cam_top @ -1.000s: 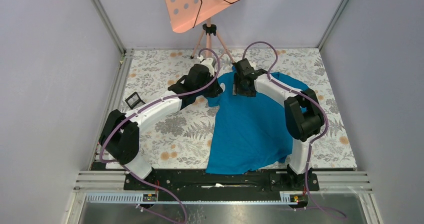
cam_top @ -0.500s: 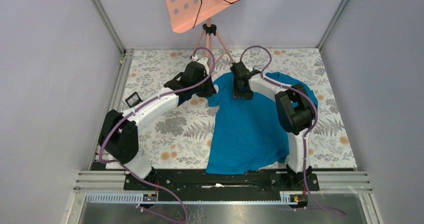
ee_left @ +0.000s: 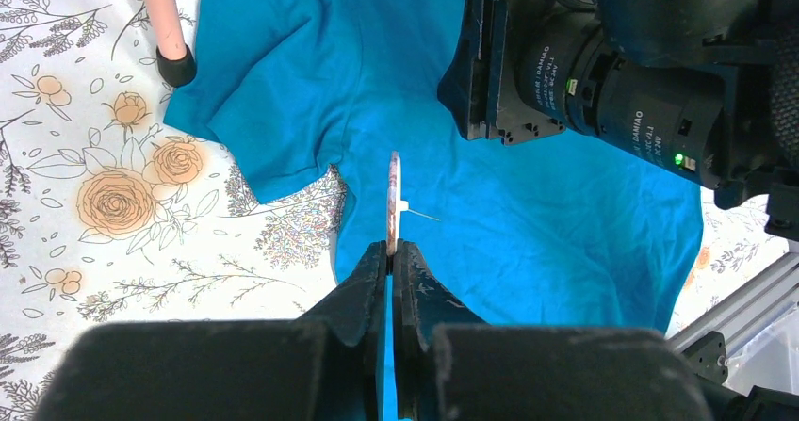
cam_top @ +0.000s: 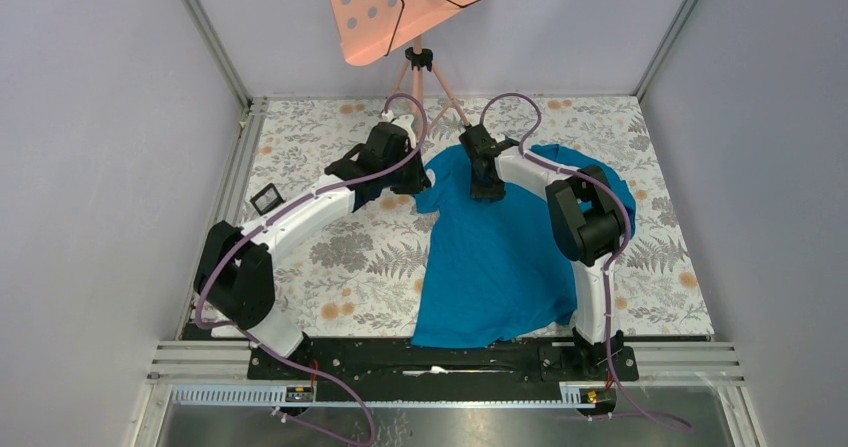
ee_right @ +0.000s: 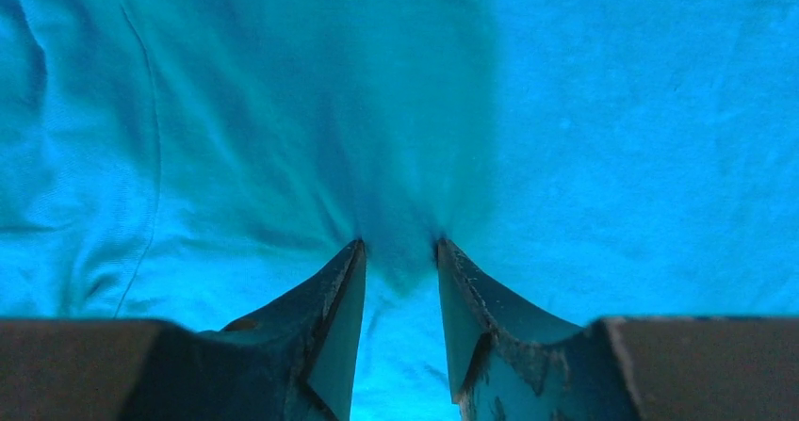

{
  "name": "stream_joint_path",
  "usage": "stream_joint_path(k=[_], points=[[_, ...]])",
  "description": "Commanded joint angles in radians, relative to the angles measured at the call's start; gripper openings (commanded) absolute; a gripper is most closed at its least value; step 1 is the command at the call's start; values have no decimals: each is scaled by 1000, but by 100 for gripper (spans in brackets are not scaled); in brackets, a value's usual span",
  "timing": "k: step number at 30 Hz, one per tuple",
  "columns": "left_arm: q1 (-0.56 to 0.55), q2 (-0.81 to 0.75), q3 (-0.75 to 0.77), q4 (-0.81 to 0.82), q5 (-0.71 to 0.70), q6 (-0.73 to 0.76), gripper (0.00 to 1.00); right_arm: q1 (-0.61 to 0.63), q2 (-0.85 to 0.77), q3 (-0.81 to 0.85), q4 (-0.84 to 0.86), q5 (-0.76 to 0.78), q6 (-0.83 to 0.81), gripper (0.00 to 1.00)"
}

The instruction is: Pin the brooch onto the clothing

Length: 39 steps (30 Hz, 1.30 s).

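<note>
The clothing [cam_top: 500,257] is a teal T-shirt lying flat on the floral table, collar end at the far side. My left gripper [ee_left: 392,247] is shut on the brooch [ee_left: 393,195], a thin disc seen edge-on, its pin pointing right over the shirt [ee_left: 528,204]. From above, that gripper [cam_top: 425,179] hovers by the shirt's left sleeve. My right gripper [cam_top: 484,189] points down near the collar. Its fingertips [ee_right: 353,251] press into the fabric [ee_right: 584,110]. The jaws stand apart, and a dark fold of cloth bunches between the tips.
A tripod [cam_top: 420,67] carrying a pink perforated board [cam_top: 410,7] stands at the far side; one rubber foot [ee_left: 175,66] rests just past the sleeve. A black square frame [cam_top: 268,200] lies at the left. The right arm's wrist [ee_left: 603,72] hangs close to the brooch.
My right gripper has moved down by the collar area, and its jaws have narrowed on the fabric. The left arm has edged slightly left, still holding the brooch.
</note>
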Motion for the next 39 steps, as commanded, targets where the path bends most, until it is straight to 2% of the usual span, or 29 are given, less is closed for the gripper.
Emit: stream_joint_path(k=[1,4,11,15,17,19,23,25,35,39], points=[[6,-64,15,16,14,4,0,-4,21,19,-42,18,0,40],[8,-64,10,13,18,4,0,-4,21,19,-37,7,-1,35],[8,-25,31,16,41,5,0,-4,14,19,-31,-13,-15,6],[7,48,84,6,44,3,0,-6,-7,27,-18,-22,-38,1],[6,97,118,5,47,-6,0,-9,-14,40,-10,-38,-40,1],[4,145,155,5,47,-19,0,-11,-16,50,-6,-59,-39,6],[-11,236,228,2,52,-44,0,-15,-40,50,-7,-65,-30,33],[-20,268,258,2,53,-50,0,-19,-56,45,-6,-64,-33,37],[-55,361,319,1,46,-69,0,-40,-114,-17,12,-59,-52,41],[-60,407,355,-13,48,-90,0,-47,-96,-16,13,-76,-65,37]])
